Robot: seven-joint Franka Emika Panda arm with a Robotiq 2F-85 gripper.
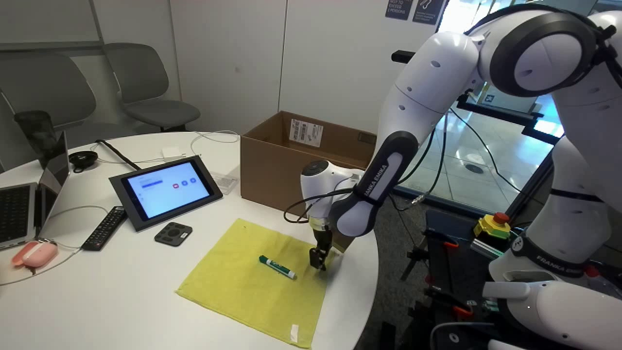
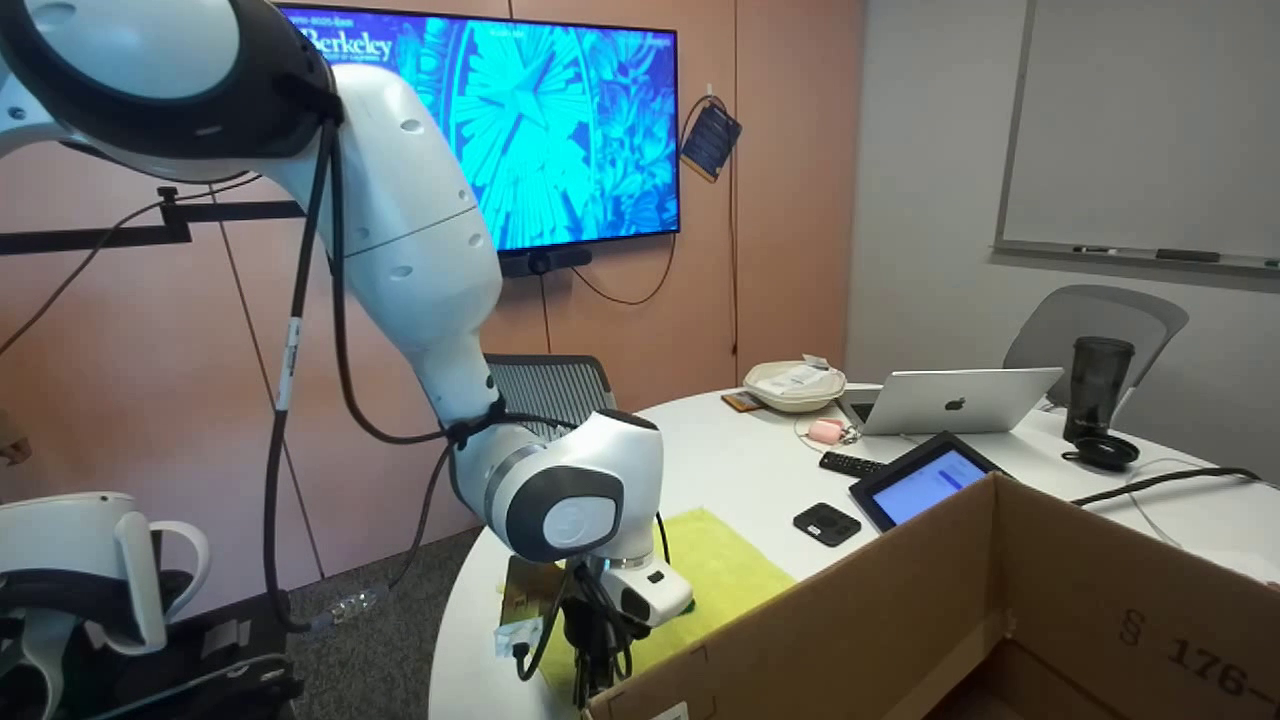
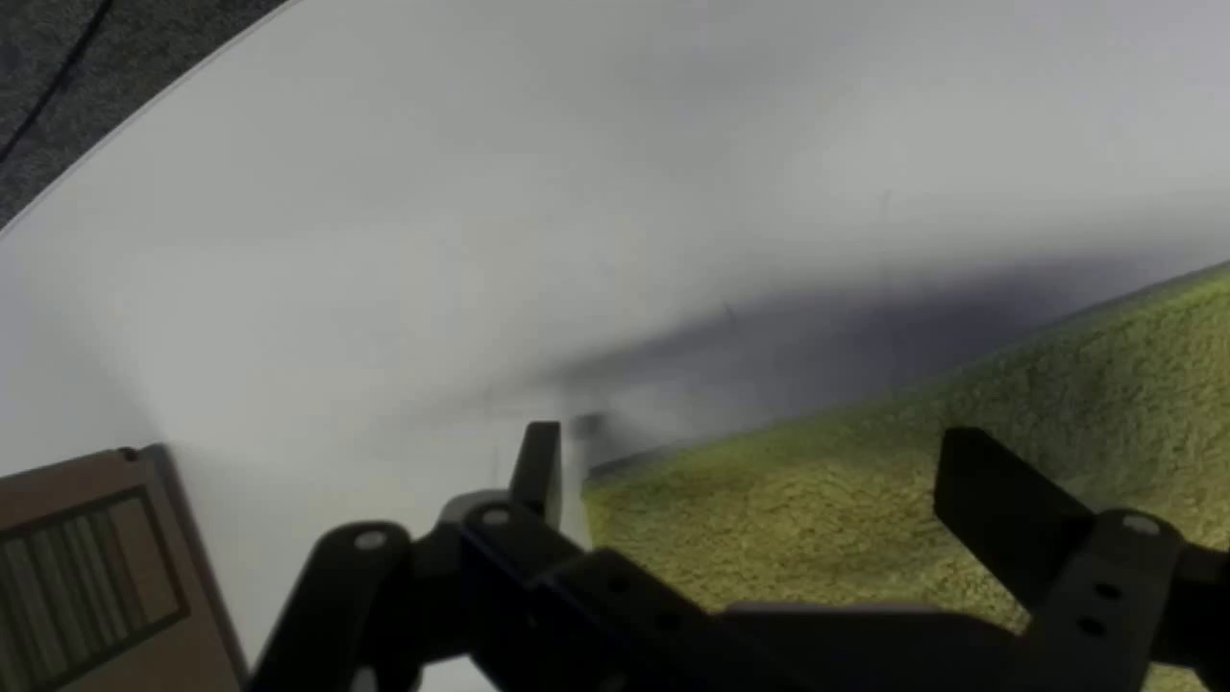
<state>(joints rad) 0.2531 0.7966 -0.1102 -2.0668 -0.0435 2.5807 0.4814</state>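
Observation:
My gripper [image 1: 319,259] points down over the edge of a yellow cloth [image 1: 233,296] on the white round table. In the wrist view its jaws [image 3: 750,437] are wide apart with nothing between them. One finger is over the bare table beside the cloth's corner, the other over the cloth [image 3: 817,509]. Whether the tips touch the cloth cannot be told. A green and white marker [image 1: 278,267] lies on the cloth, a short way from the gripper. In an exterior view the gripper [image 2: 595,650] is partly hidden by cables and the wrist, and the marker is mostly hidden.
An open cardboard box [image 1: 277,170] stands close beside the arm; its side shows in the wrist view [image 3: 154,644]. A tablet [image 1: 167,187], a black puck-shaped remote [image 1: 173,234], a long remote [image 1: 104,228], a pink case [image 1: 39,254] and a laptop [image 1: 19,214] are on the table.

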